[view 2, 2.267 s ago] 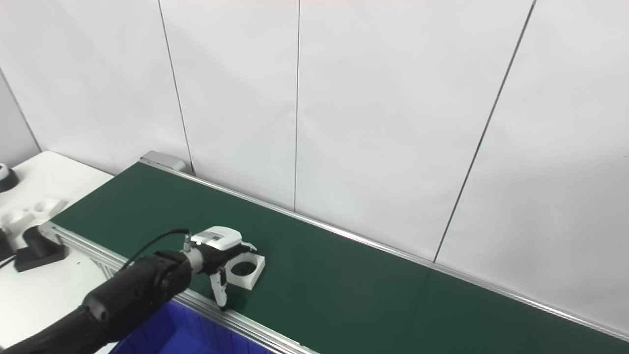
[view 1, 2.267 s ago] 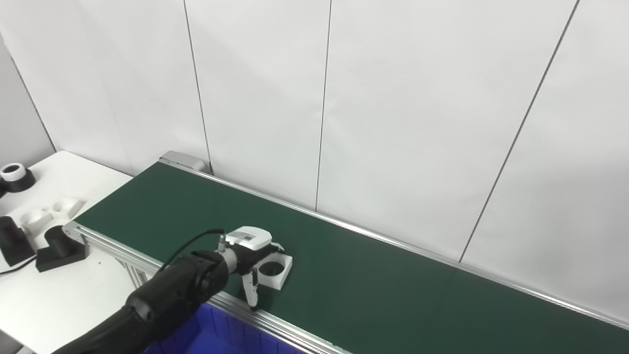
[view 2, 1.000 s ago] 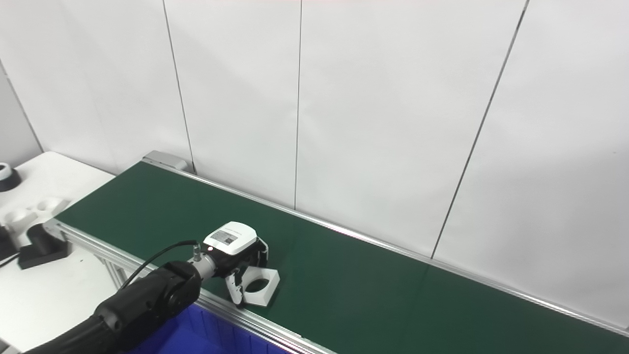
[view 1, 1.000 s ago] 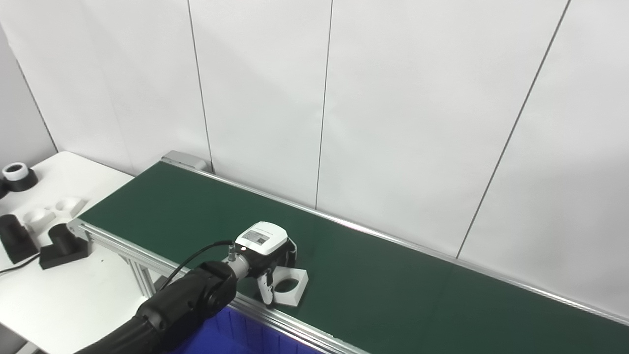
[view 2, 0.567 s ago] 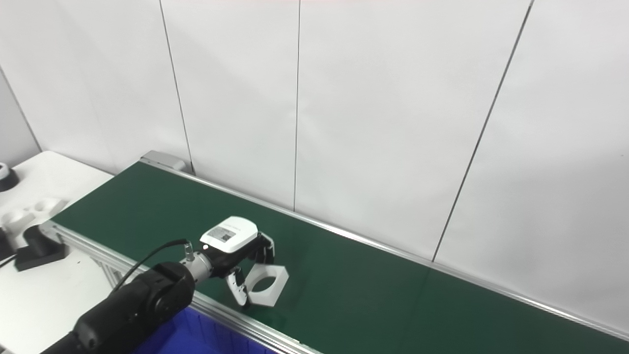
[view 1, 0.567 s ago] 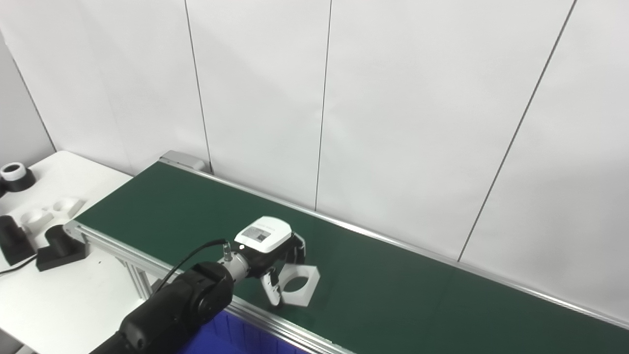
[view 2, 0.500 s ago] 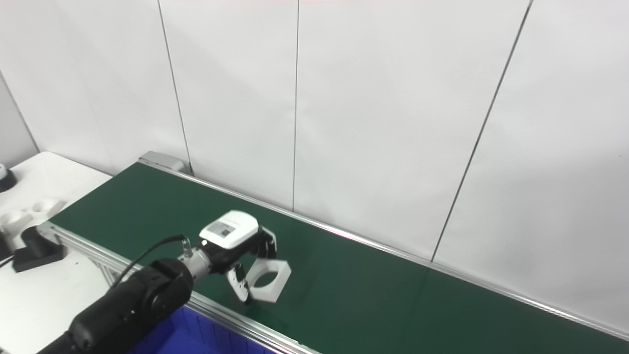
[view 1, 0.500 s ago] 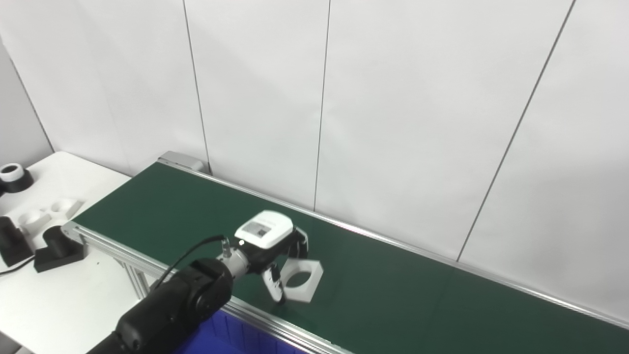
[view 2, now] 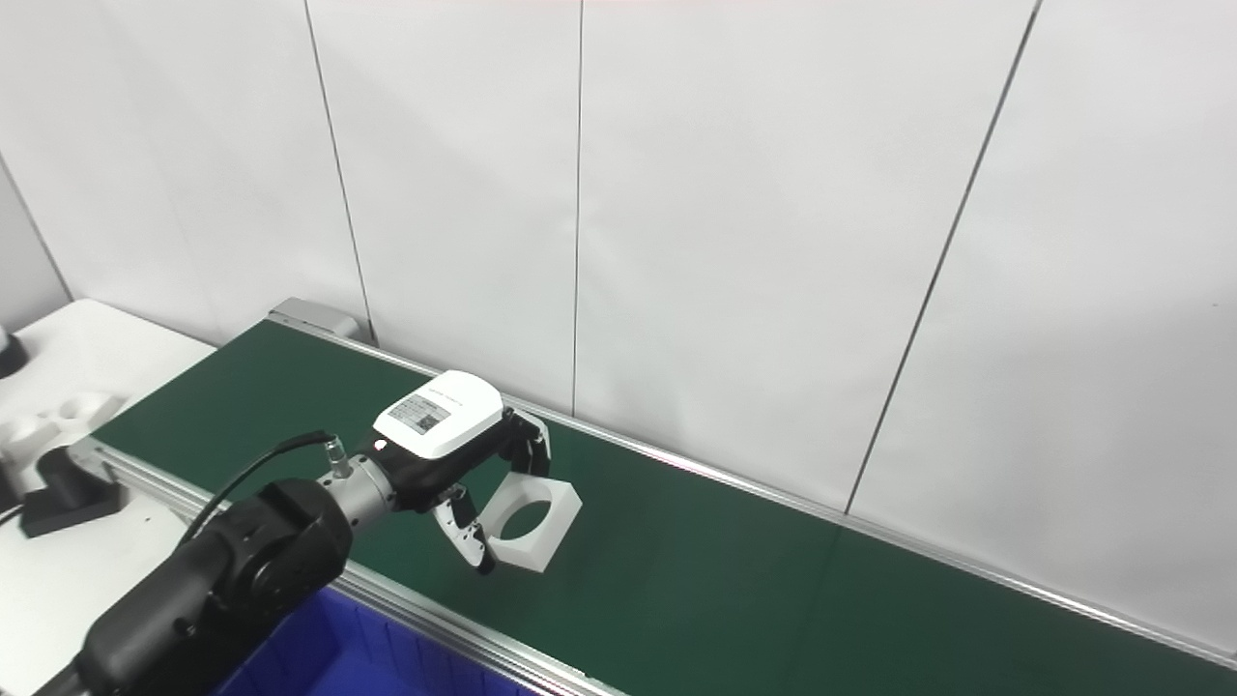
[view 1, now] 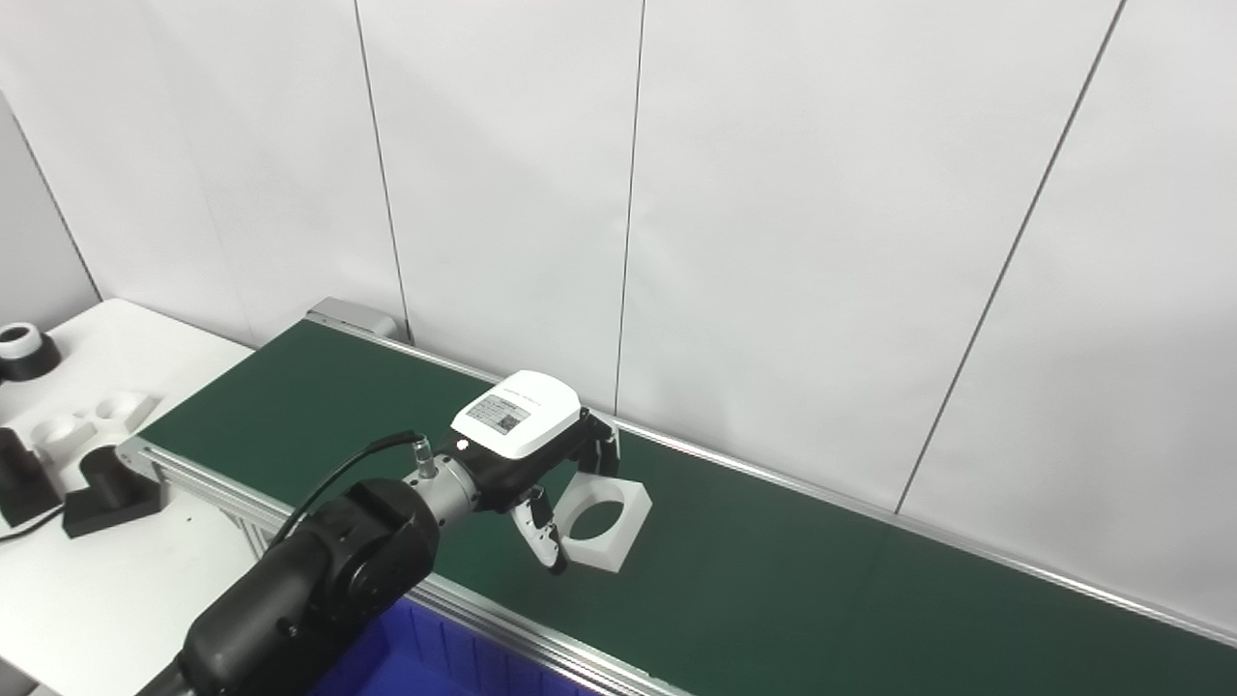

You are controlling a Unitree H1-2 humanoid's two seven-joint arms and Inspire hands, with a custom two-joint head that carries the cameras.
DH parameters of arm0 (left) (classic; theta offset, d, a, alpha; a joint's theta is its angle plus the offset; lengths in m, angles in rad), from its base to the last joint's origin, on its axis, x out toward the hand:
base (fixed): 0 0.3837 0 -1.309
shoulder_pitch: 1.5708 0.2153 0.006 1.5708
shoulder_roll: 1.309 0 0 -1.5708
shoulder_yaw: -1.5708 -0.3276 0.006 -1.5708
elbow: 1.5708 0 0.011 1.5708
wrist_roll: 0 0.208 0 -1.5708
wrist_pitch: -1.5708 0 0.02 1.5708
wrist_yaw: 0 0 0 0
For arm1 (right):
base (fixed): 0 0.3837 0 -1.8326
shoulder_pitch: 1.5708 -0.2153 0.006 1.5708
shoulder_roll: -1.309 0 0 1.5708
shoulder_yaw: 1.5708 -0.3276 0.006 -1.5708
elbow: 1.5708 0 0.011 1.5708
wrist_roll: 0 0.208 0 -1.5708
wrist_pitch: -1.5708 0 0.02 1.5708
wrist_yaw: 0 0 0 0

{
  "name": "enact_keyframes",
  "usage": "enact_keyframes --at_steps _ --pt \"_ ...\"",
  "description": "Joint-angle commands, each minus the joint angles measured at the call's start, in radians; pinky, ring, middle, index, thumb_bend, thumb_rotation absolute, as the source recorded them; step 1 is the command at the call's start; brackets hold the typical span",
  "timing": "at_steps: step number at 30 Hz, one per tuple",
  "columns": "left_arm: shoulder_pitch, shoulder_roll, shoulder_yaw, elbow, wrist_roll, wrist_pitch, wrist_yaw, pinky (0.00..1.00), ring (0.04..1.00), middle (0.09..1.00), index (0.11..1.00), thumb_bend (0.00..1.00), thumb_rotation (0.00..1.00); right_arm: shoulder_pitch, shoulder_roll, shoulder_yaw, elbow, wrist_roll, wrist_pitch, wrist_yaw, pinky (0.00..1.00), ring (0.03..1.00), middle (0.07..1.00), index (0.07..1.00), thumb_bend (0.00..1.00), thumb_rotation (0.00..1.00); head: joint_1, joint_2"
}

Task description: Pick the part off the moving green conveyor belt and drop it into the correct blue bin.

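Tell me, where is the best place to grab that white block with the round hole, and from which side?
Probably by its flat outer edges, from the bin side. The block is a flat plate with a hole through the middle, and its straight sides give the fingers something to pinch. The left hand holds it that way, tilted above the belt.

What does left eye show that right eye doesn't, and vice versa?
Only the left eye view shows the whole black ring with a white top on the side table. The right eye view alone shows nothing I can tell apart. Both show the left robot hand holding the white part above the green belt, with the blue bin below.
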State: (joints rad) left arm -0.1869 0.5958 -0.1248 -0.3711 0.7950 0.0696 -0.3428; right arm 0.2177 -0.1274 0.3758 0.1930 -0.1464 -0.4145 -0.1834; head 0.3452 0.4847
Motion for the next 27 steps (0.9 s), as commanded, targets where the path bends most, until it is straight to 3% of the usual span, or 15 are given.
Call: enact_keyframes --at_steps 1,7,12,19,21,22,23,27 --pt "-0.002 0.005 0.034 -0.056 -0.032 0.026 -0.011 0.66 0.555 0.475 0.500 0.52 0.00 -0.004 -0.004 -0.005 -0.039 0.003 -0.055 0.001 0.68 0.761 0.807 0.885 0.57 0.61 -0.005 0.006" --pt "0.029 -0.012 0.077 -0.144 -0.110 0.049 -0.062 0.55 0.464 0.440 0.516 0.52 0.00 -0.003 -0.014 -0.008 -0.047 0.003 -0.055 0.003 0.68 0.757 0.803 0.884 0.58 0.62 -0.027 0.031" --pt "0.065 -0.017 0.111 -0.218 -0.184 0.067 -0.088 0.51 0.450 0.434 0.523 0.52 0.00 0.000 -0.020 -0.016 -0.060 0.001 -0.055 0.006 0.67 0.747 0.796 0.873 0.59 0.63 -0.056 0.068" --pt "0.106 -0.022 0.152 -0.276 -0.275 0.070 -0.089 0.50 0.450 0.459 0.506 0.52 0.00 0.010 -0.019 -0.042 -0.105 0.015 -0.055 0.036 0.69 0.751 0.795 0.871 0.59 0.61 -0.092 0.191" --pt "0.117 -0.024 0.162 -0.283 -0.302 0.073 -0.093 0.50 0.452 0.465 0.502 0.52 0.00 0.015 -0.018 -0.053 -0.119 0.016 -0.054 0.046 0.70 0.754 0.796 0.871 0.58 0.60 -0.096 0.212" --pt "0.122 -0.025 0.166 -0.286 -0.316 0.077 -0.095 0.42 0.409 0.447 0.510 0.52 0.00 0.017 -0.018 -0.059 -0.126 0.015 -0.054 0.050 0.69 0.752 0.798 0.865 0.59 0.61 -0.096 0.216" --pt "0.132 -0.028 0.171 -0.290 -0.331 0.082 -0.096 0.40 0.402 0.444 0.511 0.52 0.00 0.019 -0.019 -0.066 -0.133 0.015 -0.054 0.056 0.69 0.752 0.798 0.864 0.59 0.61 -0.096 0.229" --pt "0.170 -0.026 0.172 -0.300 -0.359 0.089 -0.105 0.42 0.412 0.437 0.519 0.52 0.00 0.024 -0.020 -0.090 -0.154 0.015 -0.053 0.080 0.69 0.748 0.798 0.856 0.61 0.63 -0.096 0.258"
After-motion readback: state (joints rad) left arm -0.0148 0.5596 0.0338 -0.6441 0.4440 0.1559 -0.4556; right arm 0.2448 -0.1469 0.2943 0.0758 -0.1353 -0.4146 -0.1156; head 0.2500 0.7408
